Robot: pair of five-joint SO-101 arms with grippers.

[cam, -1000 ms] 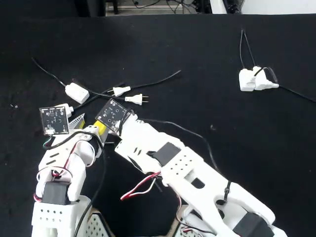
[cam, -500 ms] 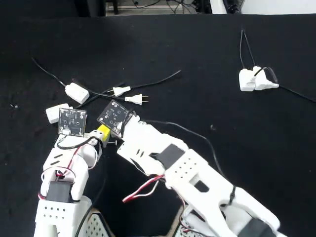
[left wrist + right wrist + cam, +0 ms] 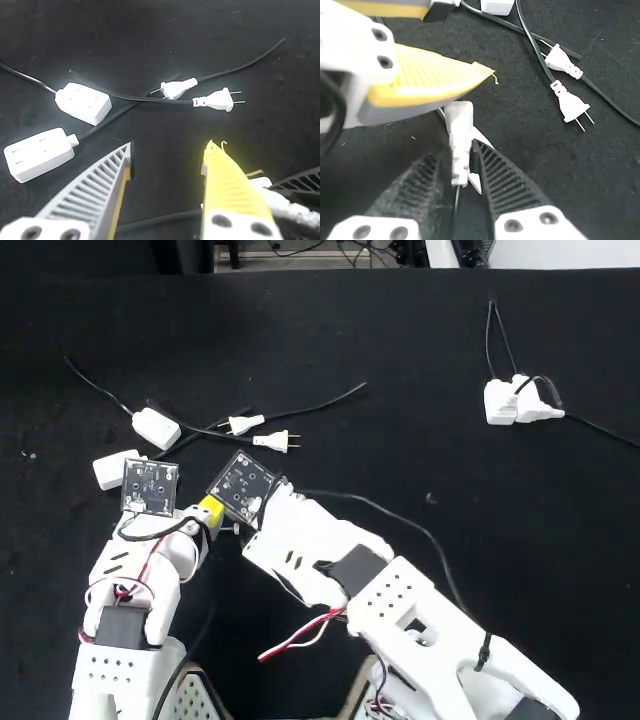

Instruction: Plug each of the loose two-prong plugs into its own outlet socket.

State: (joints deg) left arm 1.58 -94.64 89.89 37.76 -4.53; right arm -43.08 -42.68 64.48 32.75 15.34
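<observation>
**Table** (image 3: 420,330): the black cloth surface is carrying every item. It is looking matte and soft, so light parts are probably not skating far on it.

**Right gripper** (image 3: 457,150): it is sitting low at the near left of the table. Its jaws are drawn narrow and are pinching the held plug (image 3: 460,122) across its white body, with the black cord running back between the fingers.

**Left gripper** (image 3: 170,145): it is hanging just beside the right gripper, with its jaws standing wide and nothing between them.

**Sockets:** the first socket block (image 3: 82,102) and the second socket block (image 3: 37,153) are lying near each other beyond the left gripper, slots facing up. The third socket block (image 3: 500,400) is lying well apart at the far right, and a plug appears to be sitting in it.

**Loose plugs:** the first loose plug (image 3: 175,89) and the second loose plug (image 3: 215,99) are lying close together past the grippers. Their prongs are pointing opposite ways and their cords are running off opposite ways.

**Handling, as judged:** the plugs are appearing light, rigid and smooth-moulded. The thin prongs are liable to bend and the springy cords to tug a plug askew. Hold is best taken on the moulded body just behind the prongs, never on the cord or blades. The socket blocks are looking light enough to slide under insertion force, so the free gripper is likely being needed to brace one.
</observation>
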